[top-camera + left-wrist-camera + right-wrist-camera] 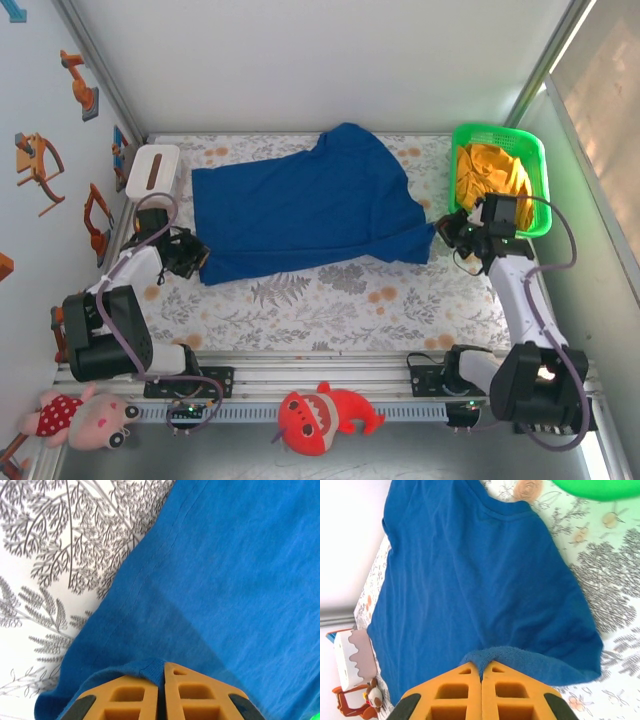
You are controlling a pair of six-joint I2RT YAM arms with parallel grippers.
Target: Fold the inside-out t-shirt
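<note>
The left tool (162, 669) is pinched shut on the near-left corner of the inside-out t-shirt (300, 210); the right tool (481, 669) clamps its right edge. The shirt lies between them, long axis running left to right across the far half of the table (420, 300).

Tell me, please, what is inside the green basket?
An orange-yellow garment lies bunched inside the green basket. Anything beneath the garment, and the basket's floor, is covered.
</note>
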